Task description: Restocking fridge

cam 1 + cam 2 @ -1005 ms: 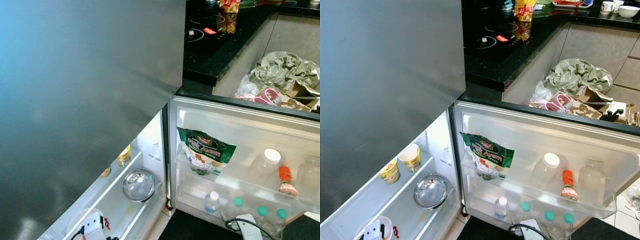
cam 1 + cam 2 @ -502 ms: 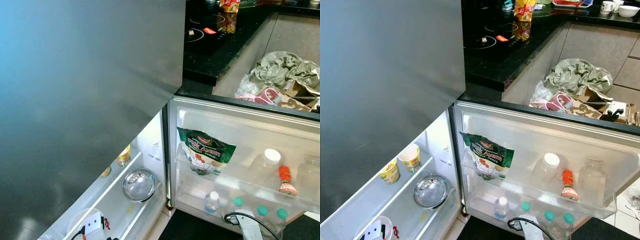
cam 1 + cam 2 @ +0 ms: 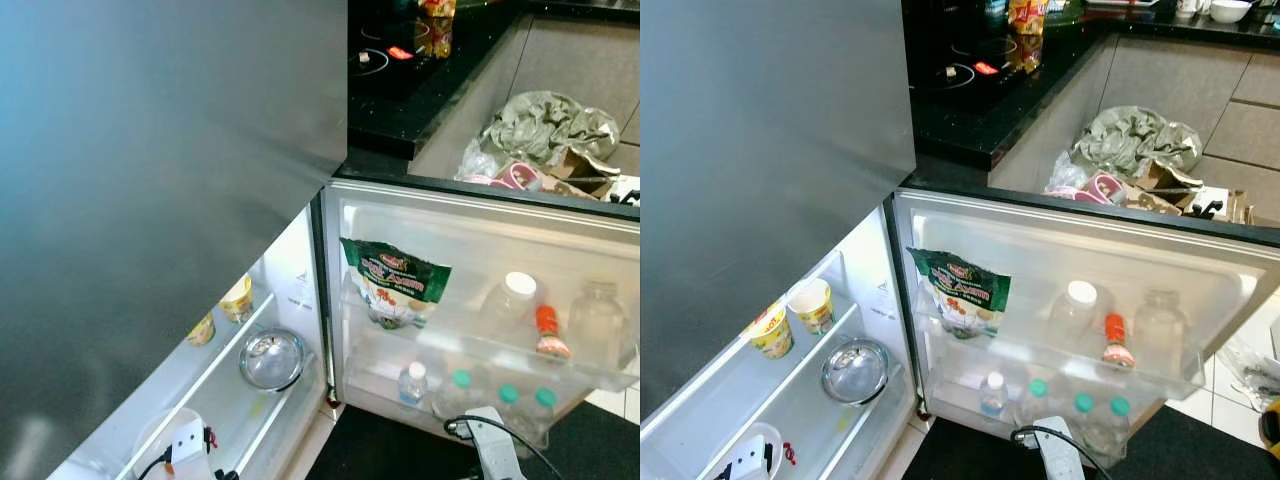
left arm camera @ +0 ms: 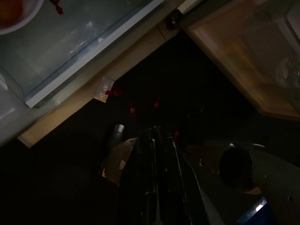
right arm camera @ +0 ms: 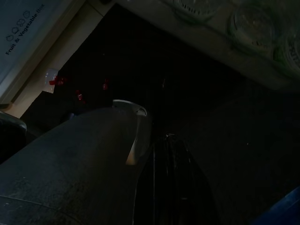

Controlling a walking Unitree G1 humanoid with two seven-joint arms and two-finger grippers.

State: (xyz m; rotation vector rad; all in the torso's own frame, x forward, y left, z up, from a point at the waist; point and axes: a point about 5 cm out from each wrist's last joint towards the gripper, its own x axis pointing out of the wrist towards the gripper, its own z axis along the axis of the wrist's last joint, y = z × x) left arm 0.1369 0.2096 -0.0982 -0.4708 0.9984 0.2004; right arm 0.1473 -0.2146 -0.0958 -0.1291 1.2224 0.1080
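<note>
The fridge's lower door (image 3: 480, 225) stands swung open to the right. Its upper shelf holds a green snack bag (image 3: 393, 283), a white-capped jar (image 3: 508, 300), an orange-capped bottle (image 3: 546, 333) and a clear jar (image 3: 597, 320). Below them stand a small water bottle (image 3: 411, 383) and green-capped bottles (image 3: 455, 390). Inside the fridge, a steel bowl (image 3: 271, 358) and two yellow cups (image 3: 815, 305) sit on glass shelves. Both arms hang low by the fridge's foot. My left gripper (image 4: 156, 133) and right gripper (image 5: 169, 140) point down at the dark mat, fingers together, holding nothing.
The grey upper door (image 3: 150, 150) is closed and fills the left side. A black counter (image 3: 400, 90) with a hob lies behind the open door. Crumpled bags and boxes (image 3: 545, 125) sit on the floor beyond it. A dark mat (image 3: 380, 455) lies before the fridge.
The camera has shifted a little, so the whole scene sits slightly further left. The fridge's contents are unchanged and both arms still hang low.
</note>
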